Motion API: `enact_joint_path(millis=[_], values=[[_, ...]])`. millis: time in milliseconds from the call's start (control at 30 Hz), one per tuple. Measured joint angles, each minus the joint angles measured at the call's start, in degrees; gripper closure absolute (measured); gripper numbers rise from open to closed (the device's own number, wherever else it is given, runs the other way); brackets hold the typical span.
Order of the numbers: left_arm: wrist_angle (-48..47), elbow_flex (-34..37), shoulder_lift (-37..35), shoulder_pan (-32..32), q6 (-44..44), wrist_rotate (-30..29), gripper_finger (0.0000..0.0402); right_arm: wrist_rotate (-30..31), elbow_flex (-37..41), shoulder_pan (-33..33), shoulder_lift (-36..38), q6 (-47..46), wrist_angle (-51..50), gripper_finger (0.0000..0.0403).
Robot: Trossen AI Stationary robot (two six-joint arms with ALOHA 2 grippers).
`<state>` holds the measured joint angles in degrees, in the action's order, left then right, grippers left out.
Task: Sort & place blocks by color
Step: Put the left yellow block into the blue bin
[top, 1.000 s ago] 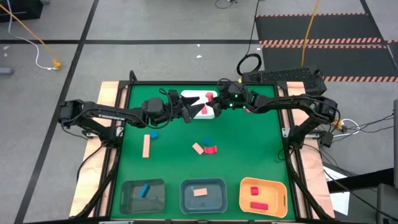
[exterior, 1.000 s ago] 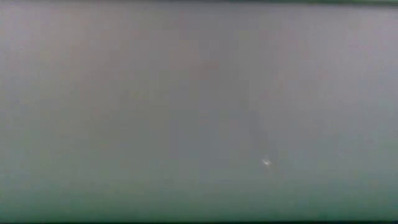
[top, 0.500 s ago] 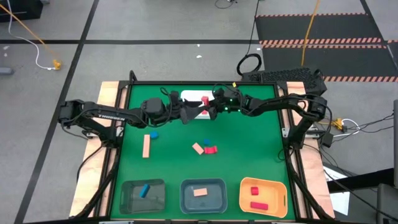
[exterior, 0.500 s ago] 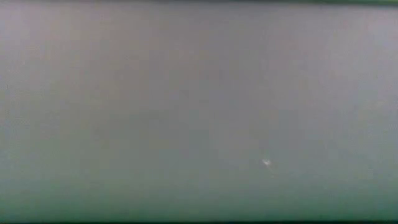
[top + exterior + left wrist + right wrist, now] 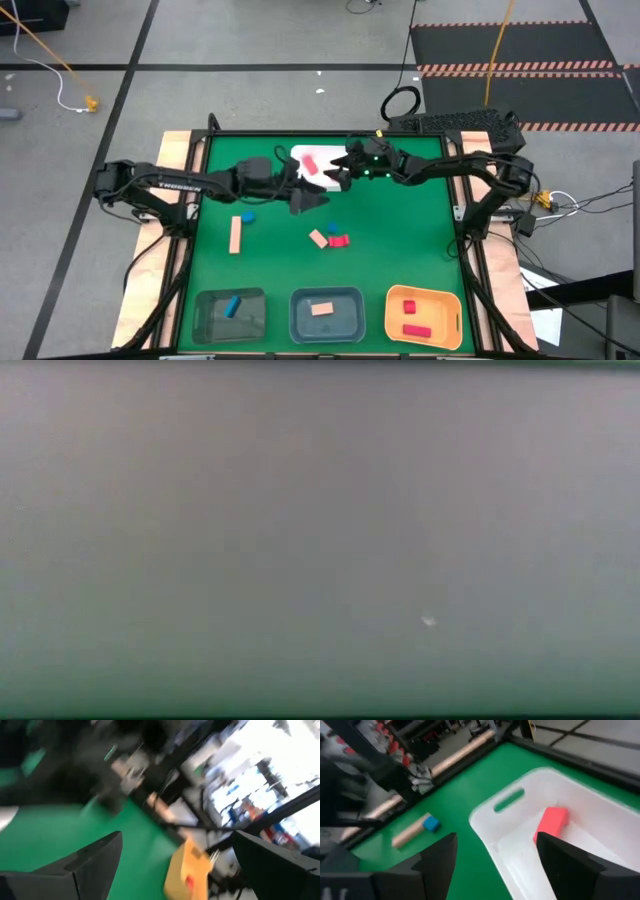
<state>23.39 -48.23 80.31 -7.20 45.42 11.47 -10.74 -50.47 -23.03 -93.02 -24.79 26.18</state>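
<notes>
High view: left gripper point(image 5: 312, 202) and right gripper point(image 5: 340, 174), both spread and empty, flank the white tray point(image 5: 312, 152) at twelve o'clock holding one red block point(image 5: 308, 162). Four blocks already binned at six o'clock; six remain.

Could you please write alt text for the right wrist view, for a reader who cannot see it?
A white tray with a slot handle sits on the green table, holding one red block. The right claw hangs open above the tray's edge. Farther off on the green lie a small blue block and a tan bar, side by side.
</notes>
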Motion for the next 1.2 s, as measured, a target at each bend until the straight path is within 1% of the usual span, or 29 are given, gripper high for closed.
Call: enact_joint_path(millis=[100, 200, 300, 433, 500, 567, 667, 833, 900, 967, 1100, 1200], values=[[-8.83, 0.00, 0.00, -0.60, 1.46, 3.38, 0.0025, 0.00, -0.01, 0.20, 4.81, 0.48, -4.48, 0.0133], [-18.15, 0.01, -0.28, -0.40, 3.61, 5.77, 0.0025, 0.01, -0.01, 0.75, 10.48, 1.14, -10.17, 0.0136], [-27.68, 0.00, -0.85, 0.64, 5.81, 6.44, 0.0025, 0.00, -0.02, 1.87, 16.16, 1.45, -15.32, 0.0140], [-43.28, -0.09, -3.45, 3.21, 10.76, 6.39, 0.0025, 0.09, -0.03, 3.95, 22.23, 0.21, -21.88, 0.0141], [-52.68, 0.02, -5.21, 5.21, 14.40, 5.53, 0.0025, 0.11, -0.03, 5.02, 24.50, -0.49, -24.47, 0.0141], [-59.72, 0.03, -7.03, 7.74, 18.73, 4.15, 0.0025, 0.24, -0.03, 5.94, 25.87, -1.20, -26.04, 0.0141], [-70.64, 0.01, -9.50, 11.55, 26.90, 0.54, 0.0025, 0.27, -0.03, 6.85, 26.86, -1.47, -27.33, 0.0142], [-82.89, 0.02, -10.39, 17.22, 42.24, -7.28, 0.0025, 0.38, -0.03, 7.04, 26.25, -0.54, -27.96, 0.0142], [-85.63, 0.04, -9.71, 18.47, 47.46, -9.59, 0.0025, 0.49, -0.03, 7.02, 25.81, 0.50, -28.15, 0.0142], [-86.86, 0.68, -9.08, 19.21, 50.64, -10.80, 0.0025, 0.59, -0.03, 6.99, 25.22, 1.73, -27.80, 0.0142], [-83.27, 3.88, -9.01, 19.45, 53.33, -12.01, 0.0025, 0.61, -0.03, 7.01, 24.32, 3.56, -27.77, 0.0142], [-78.00, 7.56, -8.89, 19.45, 54.60, -13.23, 0.0025, 0.63, -0.01, 6.99, 23.58, 4.28, -27.86, 0.0142]])
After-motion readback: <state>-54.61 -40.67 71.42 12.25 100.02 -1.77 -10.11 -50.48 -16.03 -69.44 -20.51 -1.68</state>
